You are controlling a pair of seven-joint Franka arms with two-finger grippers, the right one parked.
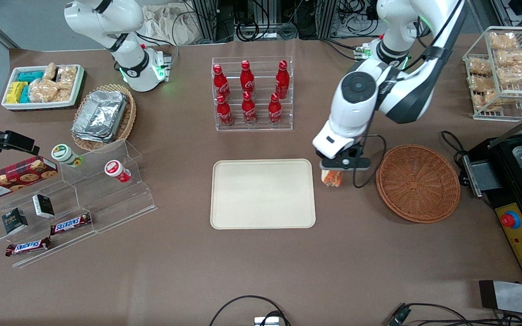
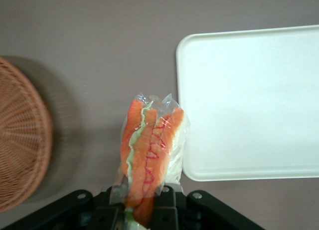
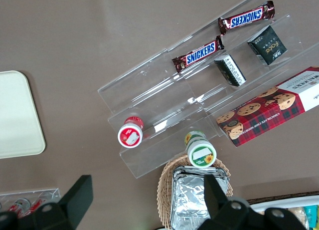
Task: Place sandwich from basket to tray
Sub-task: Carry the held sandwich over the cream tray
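My gripper hangs above the bare table between the tray and the basket, shut on the sandwich. The wrapped wedge shows its orange and green filling, sticking out from between my fingers. The cream-beige tray lies flat beside the sandwich, toward the parked arm's end; its rim is close to the wrap. The round brown wicker basket sits toward the working arm's end, with nothing in it; its edge shows in the left wrist view.
A clear rack of red cola bottles stands farther from the front camera than the tray. A black machine with a red button sits beside the basket. A clear stepped stand with snacks lies toward the parked arm's end.
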